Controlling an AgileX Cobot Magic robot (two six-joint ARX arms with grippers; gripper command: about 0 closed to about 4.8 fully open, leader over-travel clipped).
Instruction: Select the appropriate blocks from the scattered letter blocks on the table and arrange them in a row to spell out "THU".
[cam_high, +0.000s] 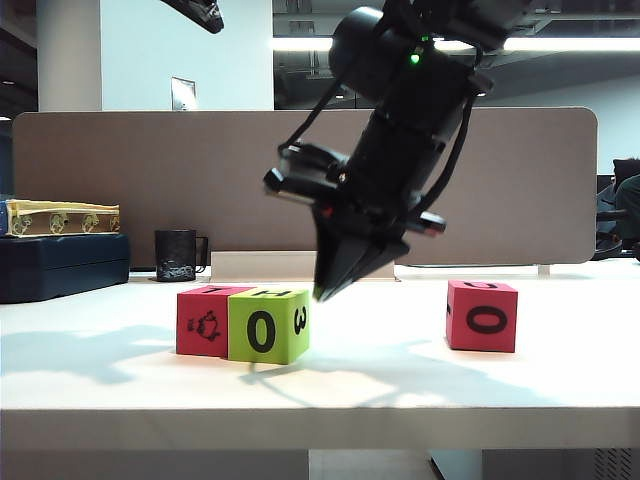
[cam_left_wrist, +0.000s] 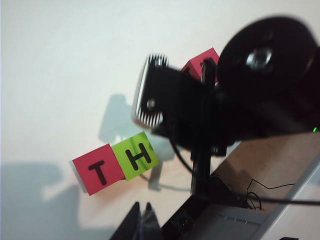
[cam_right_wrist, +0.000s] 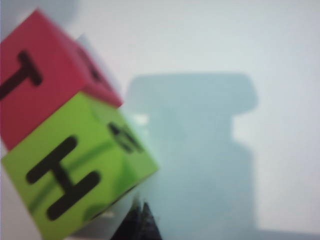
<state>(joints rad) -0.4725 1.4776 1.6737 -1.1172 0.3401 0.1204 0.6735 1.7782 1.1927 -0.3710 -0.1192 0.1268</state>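
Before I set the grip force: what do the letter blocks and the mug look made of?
The green block and both red blocks look like matte foam, judging by soft rounded edges and dull faces with printed black characters. The mug looks like dark, glossy ceramic or glass; unclear.

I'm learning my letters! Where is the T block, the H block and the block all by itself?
T block (cam_left_wrist: 100, 171), left wrist view: on its top face with the T.
H block (cam_left_wrist: 137, 156), left wrist view: on its top face with the H.
Lone block (cam_high: 482, 318), exterior view: on its front face.
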